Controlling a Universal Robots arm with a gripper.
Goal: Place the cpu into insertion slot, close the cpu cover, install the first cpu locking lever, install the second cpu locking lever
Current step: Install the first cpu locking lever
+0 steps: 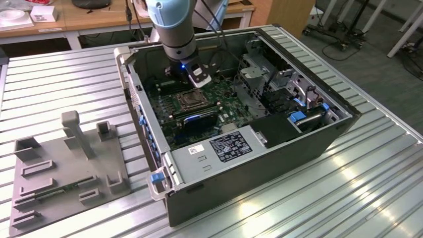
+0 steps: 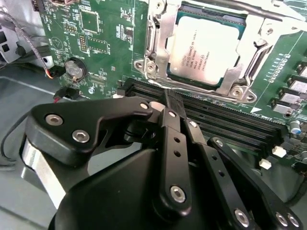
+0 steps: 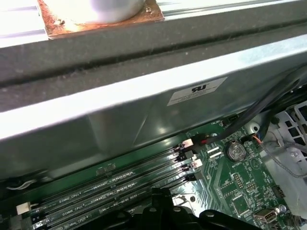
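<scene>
Fingers (image 2: 169, 98) of mine are hanging low inside the open computer case (image 1: 317, 148), pressed together with nothing held between them, their tips sitting right over the long black memory slots (image 2: 225, 125) in the second wrist view. Just beyond the tips, the cpu (image 2: 205, 45) is lying flat in the insertion slot (image 2: 152, 38), its pale metal top facing up. Around it the cpu cover (image 2: 252, 40) is lying down over the chip's edges, its silvery frame showing on every side of the cut-out. A thin metal lever (image 2: 158, 85) is running along the near edge of the socket frame, between my fingertips and the chip; whether it is hooked I cannot tell. Off to one side of the fingers a round coin battery (image 2: 75, 68) is sitting on the green motherboard (image 2: 103, 52).

In the exterior view my arm (image 1: 173, 29) is reaching down into the case, with the socket (image 1: 188, 99) just below the fingers. The case is resting on the ribbed metal worktop (image 1: 66, 84), and a grey fixture tray (image 1: 66, 168) is lying well apart from the fingers, toward the exterior view's left
</scene>
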